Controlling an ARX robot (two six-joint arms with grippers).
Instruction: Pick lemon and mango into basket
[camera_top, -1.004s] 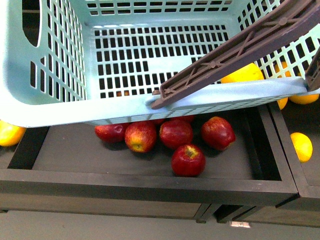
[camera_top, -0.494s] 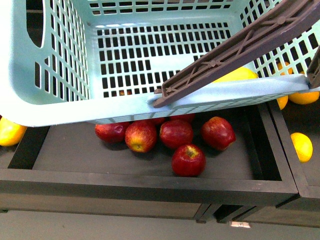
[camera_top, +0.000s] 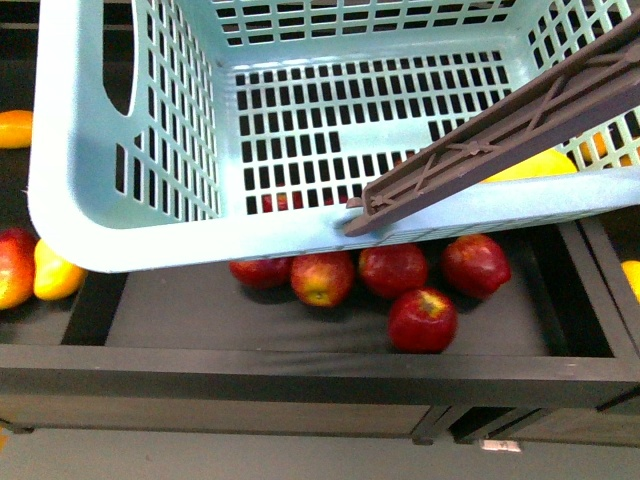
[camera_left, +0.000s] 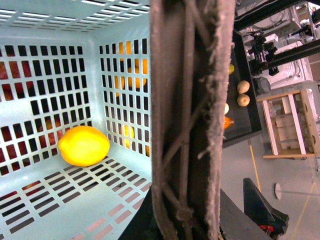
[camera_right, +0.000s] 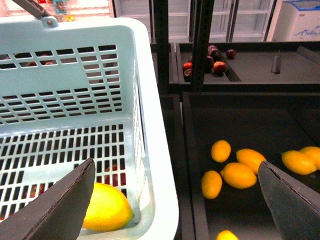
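The basket (camera_top: 200, 235) hangs tilted above the bin (camera_top: 300, 330) of red apples (camera_top: 422, 320). It is carried by its brown handle (camera_top: 500, 140), which the left tool (camera_left: 192, 225) looks clamped around, so it can travel along the display with that arm. The lemon (camera_right: 107, 207) already lies on the basket floor, tucked into a corner against the wall, probably rolled there by the tilt. The right tool (camera_right: 176, 170) hangs by the basket's rim with its fingers wide apart and nothing between them, free to fetch the mango (camera_top: 55, 272), which I take to be the yellow-orange fruit in the next bin to the left, outside the basket.
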